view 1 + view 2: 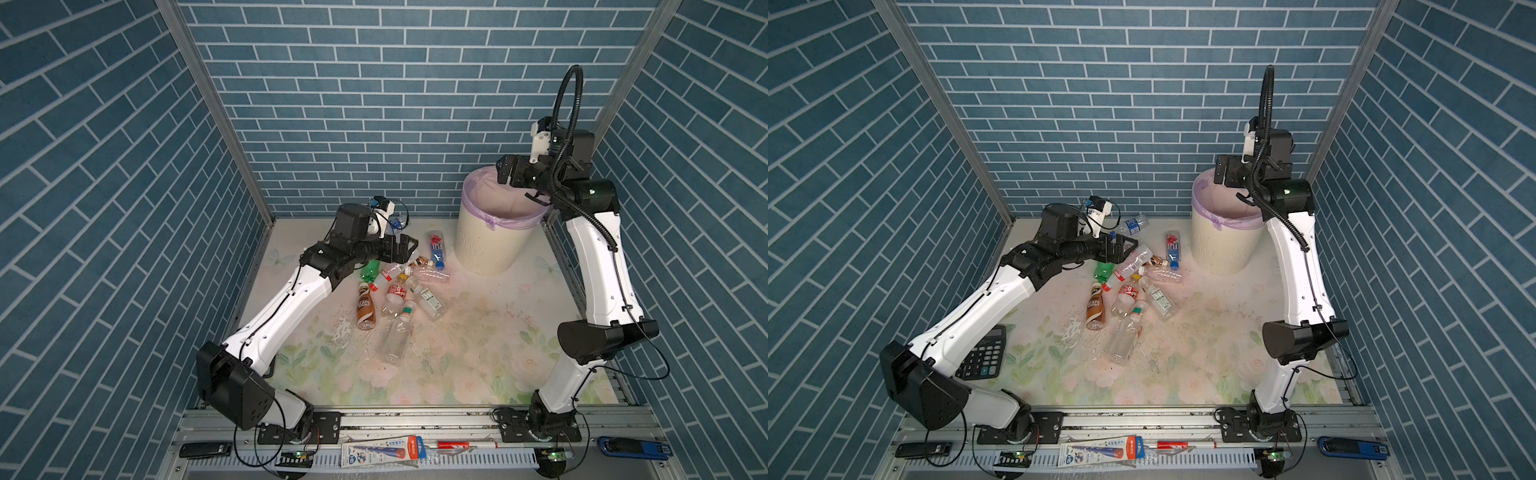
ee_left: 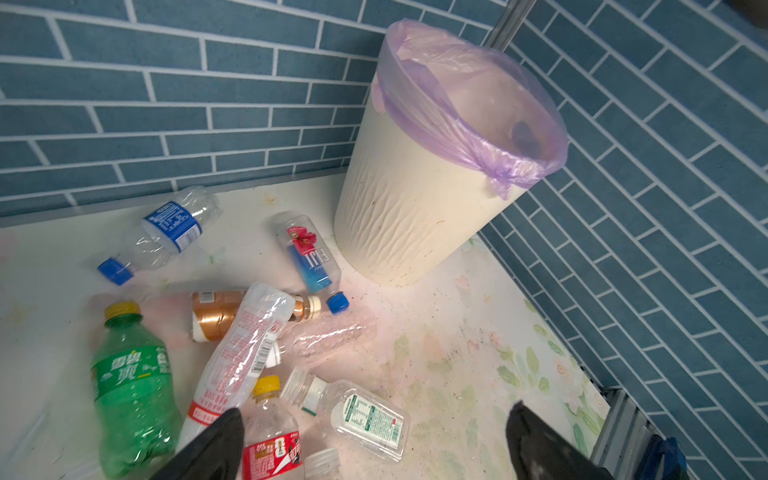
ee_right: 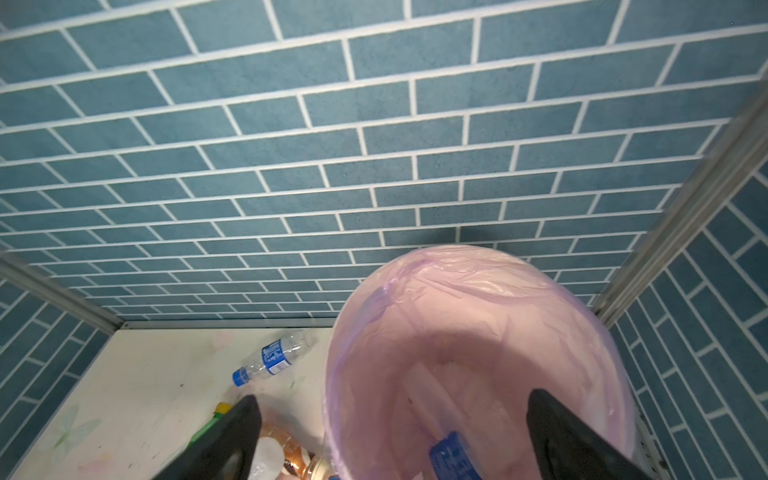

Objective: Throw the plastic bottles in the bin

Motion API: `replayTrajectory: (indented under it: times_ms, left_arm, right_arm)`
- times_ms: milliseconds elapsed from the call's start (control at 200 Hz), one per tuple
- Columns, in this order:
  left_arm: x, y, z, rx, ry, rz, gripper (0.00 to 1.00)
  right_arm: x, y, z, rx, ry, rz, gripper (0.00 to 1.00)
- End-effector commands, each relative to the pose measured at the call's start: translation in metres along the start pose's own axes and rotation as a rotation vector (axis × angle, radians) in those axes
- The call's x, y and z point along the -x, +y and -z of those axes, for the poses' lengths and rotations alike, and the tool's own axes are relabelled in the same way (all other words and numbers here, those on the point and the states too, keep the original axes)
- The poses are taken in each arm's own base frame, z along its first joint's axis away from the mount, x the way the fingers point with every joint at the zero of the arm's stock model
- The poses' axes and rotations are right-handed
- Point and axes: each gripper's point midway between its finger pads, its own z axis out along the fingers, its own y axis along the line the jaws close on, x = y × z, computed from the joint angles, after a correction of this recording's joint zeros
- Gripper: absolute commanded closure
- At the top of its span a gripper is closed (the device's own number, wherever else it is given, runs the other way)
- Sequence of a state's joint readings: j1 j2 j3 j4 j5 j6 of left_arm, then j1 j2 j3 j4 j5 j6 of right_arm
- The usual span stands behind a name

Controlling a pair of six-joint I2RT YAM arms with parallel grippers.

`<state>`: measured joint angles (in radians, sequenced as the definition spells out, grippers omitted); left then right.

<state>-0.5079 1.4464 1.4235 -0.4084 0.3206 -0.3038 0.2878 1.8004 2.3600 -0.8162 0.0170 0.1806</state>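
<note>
Several plastic bottles lie in a heap on the flowered table, among them a green one and a brown one. A blue-labelled bottle lies apart by the back wall. The cream bin with its lilac bag stands at the back right. My left gripper hangs open over the heap's far end, with nothing between its fingers. Above the bin's mouth my right gripper is open and empty. A bottle with a blue label lies inside the bin.
A black calculator lies by the left arm's base. On the front rail lie a printed packet, a red-and-white pen, a blue tool and a black device. Blue brick walls close in three sides.
</note>
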Motion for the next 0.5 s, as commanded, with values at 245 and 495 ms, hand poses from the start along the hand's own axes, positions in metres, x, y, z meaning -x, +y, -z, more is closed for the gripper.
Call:
replayTrajectory:
  times_ms: [245,495]
  left_arm:
    - [-0.094,0.084,0.013,0.292,0.205,0.277,0.01]
    - [-0.164,0.106,0.024,0.330,0.308,0.403,0.01]
  right_arm:
    - [-0.086,0.117,-0.039,0.181,0.137,0.158,0.01]
    - [-0.152,0.147,-0.067,0.186,0.230,0.204,0.01]
